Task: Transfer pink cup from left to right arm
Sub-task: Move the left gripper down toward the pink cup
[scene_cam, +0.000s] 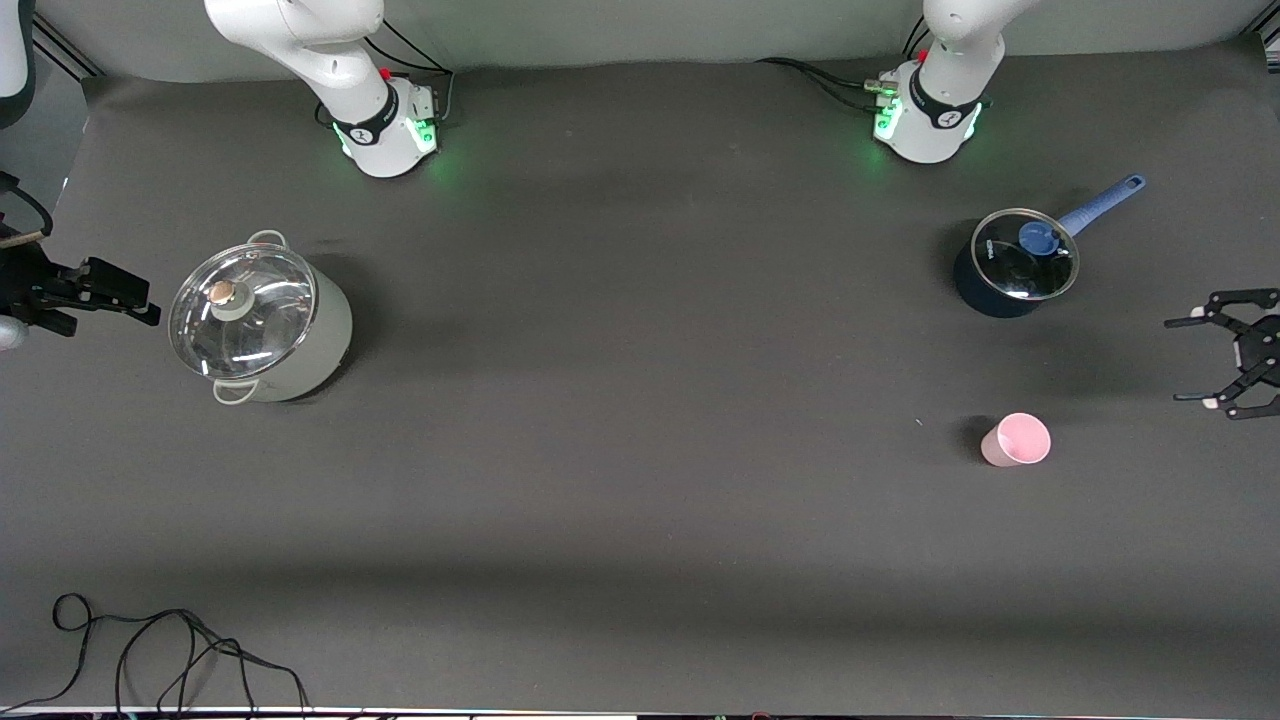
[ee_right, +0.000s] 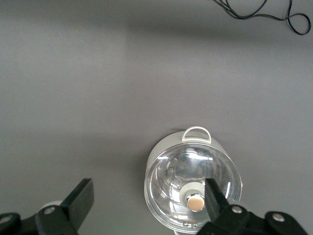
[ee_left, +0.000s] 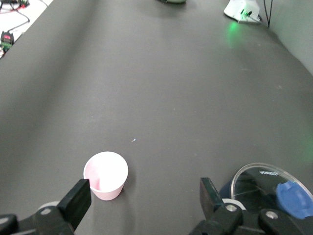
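The pink cup (scene_cam: 1017,440) stands upright and alone on the dark table, toward the left arm's end and nearer to the front camera than the blue saucepan. My left gripper (scene_cam: 1178,360) hovers over the table's end by the cup, open and holding nothing. In the left wrist view the pink cup (ee_left: 105,175) sits just ahead of one finger of the left gripper (ee_left: 144,193), outside the jaws. My right gripper (scene_cam: 148,300) hangs open and empty over the right arm's end of the table. From the right wrist, the right gripper (ee_right: 146,193) looks down beside the white pot.
A white pot with a glass lid (scene_cam: 260,320) (ee_right: 193,183) stands toward the right arm's end. A blue saucepan with a glass lid (scene_cam: 1015,262) (ee_left: 266,188) stands near the left arm's base. A black cable (scene_cam: 150,650) (ee_right: 259,12) lies at the table's front corner.
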`<state>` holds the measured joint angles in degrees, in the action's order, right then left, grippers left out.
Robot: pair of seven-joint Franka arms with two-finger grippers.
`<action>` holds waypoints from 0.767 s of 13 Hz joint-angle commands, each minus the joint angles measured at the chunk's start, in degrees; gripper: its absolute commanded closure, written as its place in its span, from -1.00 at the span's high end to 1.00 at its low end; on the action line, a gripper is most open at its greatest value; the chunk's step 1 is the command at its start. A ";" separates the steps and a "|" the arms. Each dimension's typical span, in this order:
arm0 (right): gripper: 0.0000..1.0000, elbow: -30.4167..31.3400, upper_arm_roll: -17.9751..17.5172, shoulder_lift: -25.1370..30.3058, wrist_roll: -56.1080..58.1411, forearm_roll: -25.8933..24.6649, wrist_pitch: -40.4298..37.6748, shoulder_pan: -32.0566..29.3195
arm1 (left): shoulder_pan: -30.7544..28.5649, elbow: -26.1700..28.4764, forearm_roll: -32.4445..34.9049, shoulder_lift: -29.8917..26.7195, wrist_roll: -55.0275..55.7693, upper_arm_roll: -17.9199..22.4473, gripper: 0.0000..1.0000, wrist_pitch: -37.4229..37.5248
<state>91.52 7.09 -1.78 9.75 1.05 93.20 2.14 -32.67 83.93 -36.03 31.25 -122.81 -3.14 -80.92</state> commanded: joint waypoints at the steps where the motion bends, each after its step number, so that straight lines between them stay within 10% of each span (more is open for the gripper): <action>1: 0.99 -0.11 0.21 0.37 0.36 -0.43 -0.65 0.23 | -2.22 -2.54 -4.56 7.83 -7.07 -0.64 0.98 1.73; 10: 0.99 -0.20 0.12 0.37 0.36 -0.35 -0.65 0.23 | -3.37 -2.63 -13.80 23.14 -20.10 -0.64 0.98 -2.75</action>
<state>91.56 7.08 -1.78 9.75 1.05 93.18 2.16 -35.25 83.11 -48.12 51.91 -141.04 -3.36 -83.49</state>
